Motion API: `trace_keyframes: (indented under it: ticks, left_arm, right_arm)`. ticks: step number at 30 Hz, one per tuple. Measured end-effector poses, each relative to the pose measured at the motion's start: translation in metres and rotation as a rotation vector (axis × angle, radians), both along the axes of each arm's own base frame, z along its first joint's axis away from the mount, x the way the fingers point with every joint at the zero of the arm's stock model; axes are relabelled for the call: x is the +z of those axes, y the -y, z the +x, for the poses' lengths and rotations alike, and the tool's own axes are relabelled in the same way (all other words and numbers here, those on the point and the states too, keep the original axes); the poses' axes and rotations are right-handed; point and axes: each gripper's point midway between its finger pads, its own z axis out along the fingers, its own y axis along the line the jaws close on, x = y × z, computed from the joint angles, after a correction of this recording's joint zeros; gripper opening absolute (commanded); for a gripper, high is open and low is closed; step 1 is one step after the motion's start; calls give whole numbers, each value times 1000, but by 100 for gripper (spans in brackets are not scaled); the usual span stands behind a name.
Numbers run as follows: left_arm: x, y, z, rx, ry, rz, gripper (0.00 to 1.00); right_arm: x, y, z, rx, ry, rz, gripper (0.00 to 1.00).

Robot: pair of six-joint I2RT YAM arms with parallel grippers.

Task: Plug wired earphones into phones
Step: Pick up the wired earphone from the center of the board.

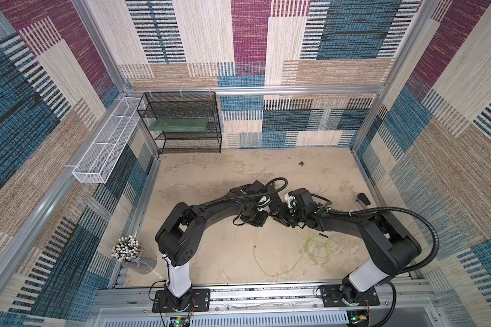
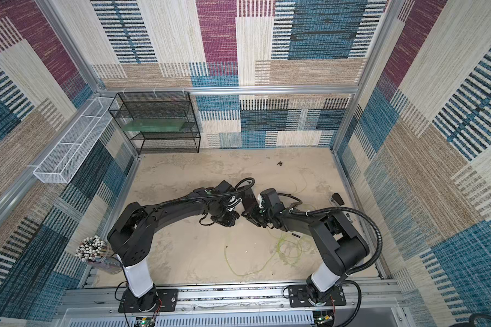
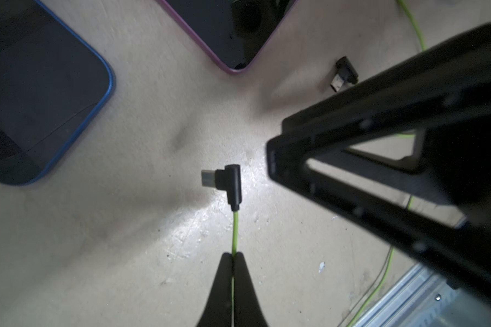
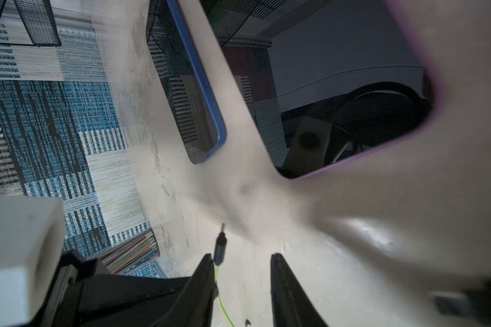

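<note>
Left wrist view shows you the tabletop [image 3: 125, 240] with two phones lying flat and apart, a blue-edged phone [image 3: 40, 93] and a purple-edged phone [image 3: 224, 28]. Your right pincer [image 4: 243, 259] is released, with nothing between its jaws. Your left pincer [image 3: 233, 256] is clenched on the green earphone cable [image 3: 235, 232] just behind its angled black plug [image 3: 230, 184], which touches neither phone.

Beige tabletop [image 1: 210, 175] bears blue-edged phone [image 3: 40, 99], purple-edged phone [image 3: 224, 28] and looping earphone cables [image 1: 321, 249].

Two phones [image 3: 40, 99] lie close together in the middle of the counter [image 1: 224, 170]; earphone cable [image 1: 319, 246] loops nearer, on the right.
</note>
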Motion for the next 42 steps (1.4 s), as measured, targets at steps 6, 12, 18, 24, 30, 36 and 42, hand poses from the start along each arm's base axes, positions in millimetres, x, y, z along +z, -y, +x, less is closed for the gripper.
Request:
trace_keyframes:
  ticks: [6,12,18,24,30,36,42]
  left_arm:
    - [0,2,-1,0,-5,-13,0]
    - [0,4,0,2,-1,-24,0]
    - [0,4,1,12,-3,-27,0]
    - [1,4,4,29,-1,-32,11]
    - [16,-9,8,114,-6,-95,39]
    - [40,-35,15,315,-89,-339,50]
    - [54,-24,27,466,-240,-663,48]
  right_arm:
    - [-4,-16,1,12,-12,33,30]
    - [-5,-20,2,13,-15,39,18]
    - [-3,-23,3,18,-10,43,9]
    - [4,-19,4,10,-4,43,6]
    - [10,-6,11,21,26,33,3]
    - [26,4,17,131,100,63,2]
    - [44,4,12,228,149,144,1]
